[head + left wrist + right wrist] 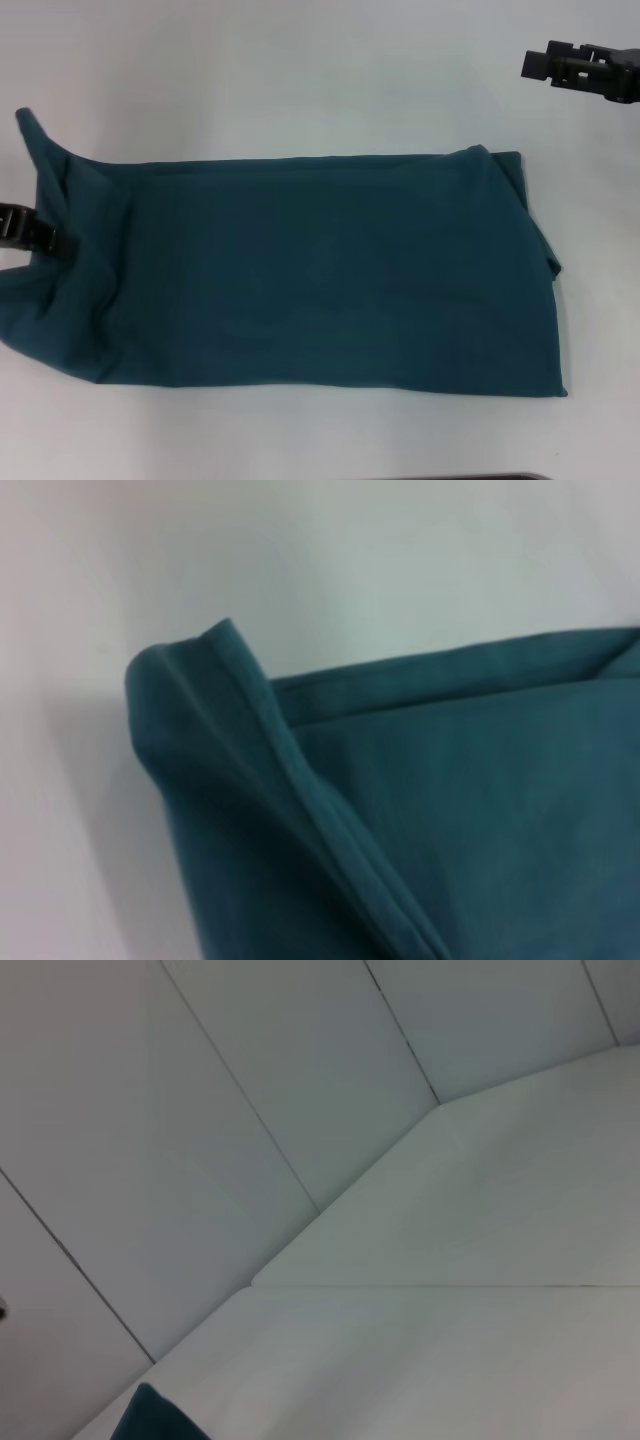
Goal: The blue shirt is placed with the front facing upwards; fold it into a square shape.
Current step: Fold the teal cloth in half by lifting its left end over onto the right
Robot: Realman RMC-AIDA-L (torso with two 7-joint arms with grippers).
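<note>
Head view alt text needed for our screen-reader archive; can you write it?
A blue shirt lies folded into a long band across a white table, no lettering showing. The left gripper is at its raised left end; the right gripper hovers clear, beyond the far right corner.

A plain white table (300, 70) fills the head view, smooth and matte. At the bottom edge of that view a thin dark strip (460, 477) runs along the table's near side. In the right wrist view the tabletop meets a pale grey panelled wall (200, 1110), crossed by thin dark seams (240, 1085) running diagonally between the panels.
</note>
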